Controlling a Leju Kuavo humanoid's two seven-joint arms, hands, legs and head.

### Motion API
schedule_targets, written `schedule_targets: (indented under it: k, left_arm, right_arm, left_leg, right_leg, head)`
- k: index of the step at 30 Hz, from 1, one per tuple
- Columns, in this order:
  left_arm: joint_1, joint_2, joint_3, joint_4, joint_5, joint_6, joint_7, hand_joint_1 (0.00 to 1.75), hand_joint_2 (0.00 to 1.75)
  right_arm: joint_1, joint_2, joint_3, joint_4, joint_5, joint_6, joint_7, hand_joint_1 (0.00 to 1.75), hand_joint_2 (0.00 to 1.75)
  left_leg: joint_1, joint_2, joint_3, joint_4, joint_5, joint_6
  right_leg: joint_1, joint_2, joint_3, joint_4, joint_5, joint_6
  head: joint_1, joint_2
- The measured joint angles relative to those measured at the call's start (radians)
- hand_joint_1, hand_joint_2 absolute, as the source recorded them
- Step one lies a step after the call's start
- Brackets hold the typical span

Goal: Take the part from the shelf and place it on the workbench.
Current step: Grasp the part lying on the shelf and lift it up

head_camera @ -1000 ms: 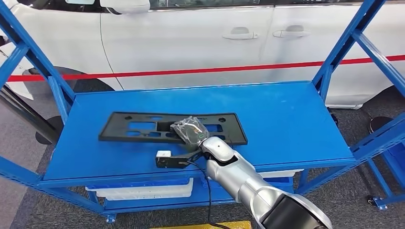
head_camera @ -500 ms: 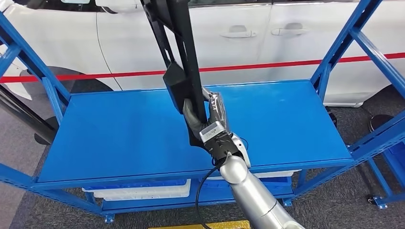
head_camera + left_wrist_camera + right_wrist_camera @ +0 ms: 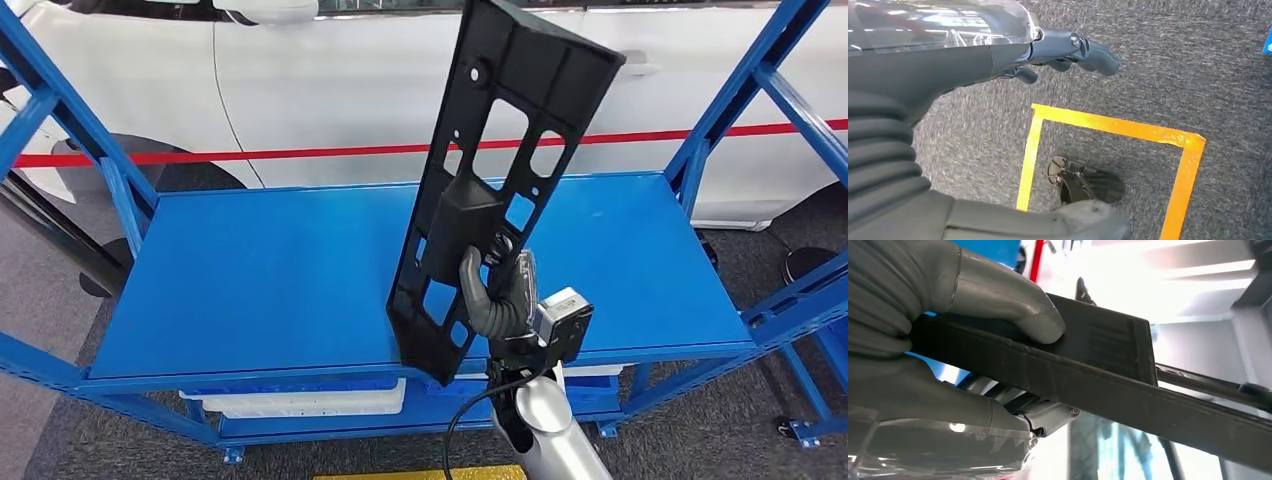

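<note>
The part [image 3: 500, 170] is a long black plastic plate with several cutouts. It stands nearly upright in the air above the front of the blue shelf [image 3: 250, 270], its flat face turned toward me. My right hand [image 3: 497, 295] grips it low down, near its middle bulge. In the right wrist view the thumb [image 3: 998, 300] presses on the part [image 3: 1108, 380] and the fingers [image 3: 948, 410] clamp it from the other side. My left hand [image 3: 973, 55] hangs over the grey floor, fingers [image 3: 1083, 47] held apart from the thumb and holding nothing.
Blue frame uprights [image 3: 735, 90] rise at both ends of the shelf. A red barrier tape and a white car [image 3: 330, 90] stand close behind it. White bins [image 3: 300, 400] sit on the lower level. A yellow tape square [image 3: 1118, 130] marks the floor.
My right hand lifted the part off the shelf, where it lay flat, and swung it upright. Since half a second ago the part has turned from edge-on to face me.
</note>
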Motion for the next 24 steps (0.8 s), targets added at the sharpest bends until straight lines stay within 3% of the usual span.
schedule_targets:
  k: [2,4,7,8,9,10,11,13,14,15,18,20,22,23,24]
  left_arm:
    - [0.001,-0.002,0.012,-0.003,-0.004,-0.003,0.003,0.0,1.75]
    - [0.002,-0.004,0.024,-0.005,-0.01,-0.007,0.004,0.0,1.75]
    - [0.004,-0.007,0.04,-0.01,-0.017,-0.009,0.005,0.0,1.75]
    - [0.004,-0.008,0.044,-0.011,-0.018,-0.009,0.005,0.0,1.75]
    - [0.005,-0.008,0.047,-0.012,-0.018,-0.009,0.005,0.0,1.75]
    - [0.005,-0.009,0.051,-0.014,-0.018,-0.009,0.005,0.0,1.75]
    - [0.005,-0.009,0.054,-0.015,-0.018,-0.009,0.005,0.0,1.75]
    - [0.003,-0.009,0.059,-0.019,-0.019,-0.009,0.005,0.0,1.75]
    - [0.001,-0.009,0.06,-0.022,-0.02,-0.009,0.004,0.0,1.75]
    - [0.0,-0.009,0.062,-0.024,-0.021,-0.009,0.003,0.0,1.75]
    - [0.001,-0.011,0.068,-0.028,-0.028,-0.01,0.002,0.0,1.75]
    - [0.001,-0.013,0.073,-0.031,-0.03,-0.01,0.001,0.0,1.75]
    - [0.0,-0.013,0.079,-0.035,-0.033,-0.01,0.001,0.0,1.75]
    - [0.0,-0.014,0.082,-0.037,-0.033,-0.011,0.001,0.0,1.75]
    - [0.0,-0.014,0.084,-0.037,-0.034,-0.011,0.001,0.0,1.75]
  right_arm:
    - [0.051,-0.003,-0.017,-0.014,-0.008,-0.004,-0.02,1.75,1.75]
    - [0.1,-0.004,-0.032,-0.035,-0.017,-0.004,-0.046,1.75,1.75]
    - [0.169,-0.005,-0.047,-0.07,-0.026,0.004,-0.086,1.75,1.75]
    - [0.186,-0.005,-0.05,-0.079,-0.028,0.006,-0.094,1.75,1.75]
    - [0.2,-0.006,-0.053,-0.086,-0.03,0.007,-0.098,1.75,1.75]
    - [0.211,-0.006,-0.055,-0.092,-0.031,0.008,-0.1,1.75,1.75]
    - [0.219,-0.007,-0.057,-0.097,-0.033,0.009,-0.101,1.75,1.75]
    - [0.229,-0.007,-0.06,-0.108,-0.034,0.009,-0.101,1.75,1.75]
    - [0.233,-0.007,-0.063,-0.113,-0.034,0.009,-0.102,1.75,1.75]
    - [0.237,-0.008,-0.064,-0.117,-0.033,0.011,-0.103,1.75,1.75]
    - [0.258,-0.01,-0.068,-0.132,-0.024,0.02,-0.12,1.75,1.75]
    - [0.276,-0.011,-0.069,-0.145,-0.018,0.026,-0.139,1.75,1.75]
    - [0.288,-0.013,-0.07,-0.153,-0.016,0.03,-0.151,1.75,1.75]
    - [0.293,-0.014,-0.07,-0.155,-0.016,0.031,-0.152,1.75,1.75]
    - [0.297,-0.014,-0.07,-0.155,-0.016,0.031,-0.153,1.75,1.75]
  left_leg:
    - [0.0,-0.001,-0.001,-0.001,-0.001,-0.012]
    - [0.003,0.0,-0.008,0.022,-0.027,-0.022]
    - [0.004,0.002,-0.066,0.187,-0.136,-0.03]
    - [0.004,0.002,-0.085,0.245,-0.163,-0.031]
    - [0.004,0.002,-0.089,0.273,-0.173,-0.03]
    - [0.004,0.002,-0.076,0.263,-0.164,-0.028]
    - [0.003,0.002,-0.043,0.214,-0.14,-0.025]
    - [-0.001,0.003,0.041,0.071,-0.091,-0.013]
    - [-0.005,0.003,0.067,0.02,-0.077,-0.009]
    - [-0.009,0.003,0.078,-0.005,-0.07,-0.004]
    - [-0.012,0.004,0.067,-0.015,-0.046,0.011]
    - [-0.005,0.008,0.053,-0.026,-0.019,0.023]
    - [-0.003,0.012,0.03,-0.028,0.003,0.03]
    - [-0.003,0.013,0.017,-0.027,0.011,0.029]
    - [-0.003,0.015,0.004,-0.026,0.019,0.028]
  right_leg:
    - [0.001,0.001,-0.002,-0.002,0.001,-0.009]
    - [-0.003,-0.001,-0.002,-0.008,0.006,-0.022]
    - [-0.001,-0.005,-0.008,-0.01,0.012,-0.037]
    - [0.001,-0.006,-0.013,-0.009,0.015,-0.039]
    - [0.003,-0.006,-0.018,-0.006,0.017,-0.041]
    - [0.005,-0.006,-0.023,-0.003,0.02,-0.041]
    - [0.007,-0.005,-0.029,0.0,0.024,-0.04]
    - [0.01,-0.003,-0.038,0.006,0.032,-0.035]
    - [0.01,-0.002,-0.041,0.007,0.037,-0.03]
    - [0.009,-0.003,-0.042,0.007,0.042,-0.024]
    - [0.005,-0.003,-0.046,0.003,0.058,-0.004]
    - [0.004,-0.001,-0.066,0.043,0.009,0.006]
    - [0.0,0.0,-0.104,0.156,-0.093,0.015]
    - [-0.003,0.0,-0.118,0.219,-0.129,0.02]
    - [-0.006,-0.001,-0.12,0.263,-0.146,0.024]
  head:
    - [-0.001,0.0]
    - [-0.002,0.0]
    - [-0.006,0.0]
    - [-0.006,0.0]
    - [-0.006,0.0]
    - [-0.006,0.0]
    - [-0.006,0.0]
    - [-0.006,0.0]
    - [-0.006,0.0]
    - [-0.005,0.0]
    - [-0.005,0.0]
    - [0.0,0.0]
    - [0.006,0.0]
    - [0.006,0.0]
    - [0.006,0.0]
